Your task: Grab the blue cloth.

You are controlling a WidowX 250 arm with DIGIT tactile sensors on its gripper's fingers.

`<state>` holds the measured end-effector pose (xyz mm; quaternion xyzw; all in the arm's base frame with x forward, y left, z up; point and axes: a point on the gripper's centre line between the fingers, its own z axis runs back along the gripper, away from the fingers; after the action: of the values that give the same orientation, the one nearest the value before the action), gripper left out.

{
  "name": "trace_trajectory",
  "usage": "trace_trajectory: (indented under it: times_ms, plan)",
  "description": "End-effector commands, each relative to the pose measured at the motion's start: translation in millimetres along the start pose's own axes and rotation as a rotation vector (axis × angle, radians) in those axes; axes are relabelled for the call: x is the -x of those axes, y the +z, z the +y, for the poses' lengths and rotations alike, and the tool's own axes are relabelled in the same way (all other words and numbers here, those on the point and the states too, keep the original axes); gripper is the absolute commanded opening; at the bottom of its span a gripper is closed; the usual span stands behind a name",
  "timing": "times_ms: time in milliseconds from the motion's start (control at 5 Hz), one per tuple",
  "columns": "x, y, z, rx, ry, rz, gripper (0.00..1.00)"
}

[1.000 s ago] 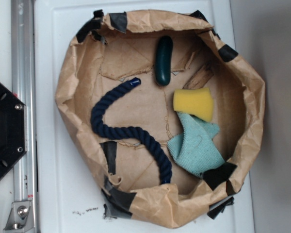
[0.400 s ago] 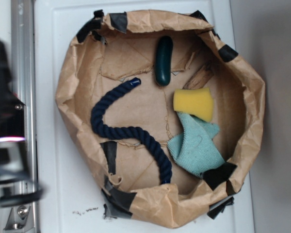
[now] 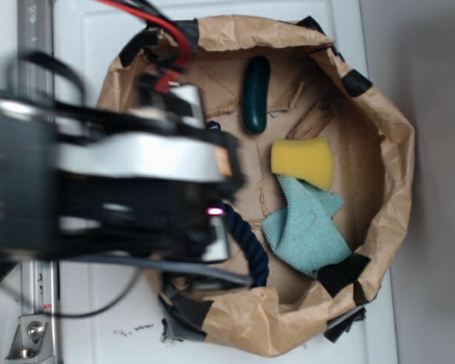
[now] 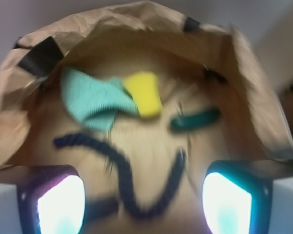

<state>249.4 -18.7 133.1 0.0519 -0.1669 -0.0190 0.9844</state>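
Over left half of paper nest (image 3: 394, 152) now: blurred arm (image 3: 129, 189) w/ red wires, covering most of navy rope (image 3: 250, 246); 0.4 s ago only a dark smear at far left edge, 1 s ago just black base plate there. Nest contents unchanged in place vs earlier frames.

End effector (image 4: 144, 202): two glowing fingertips (image 4: 61, 204) at bottom corners of wrist view, spread wide, nothing between them, touching nothing. Not separable from arm blur in exterior view.

Ahead of end effector & to its left in wrist view: blue cloth (image 4: 90, 100), crumpled, lying on nest floor, well apart from fingertips. Touching cloth on its right: yellow sponge (image 4: 144, 92). Further right: dark green oblong thing (image 4: 195, 119). Just ahead of fingertips, between them & cloth: rope's wavy run. Under nest: white bench (image 3: 83, 45).
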Motion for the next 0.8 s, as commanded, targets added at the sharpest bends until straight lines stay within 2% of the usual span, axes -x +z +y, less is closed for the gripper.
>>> trace_trajectory:
  times_ms: [0, 200, 400, 600]
  plan:
    - [-48, -45, -18, 0.069, -0.269, -0.07, 1.0]
    - [-37, -55, -38, 0.091, -0.517, -0.151, 1.0]
    - [-31, -68, -45, 0.131, -0.655, -0.168, 1.0]
    - [-34, -95, -47, 0.159, -0.663, -0.125, 1.0]
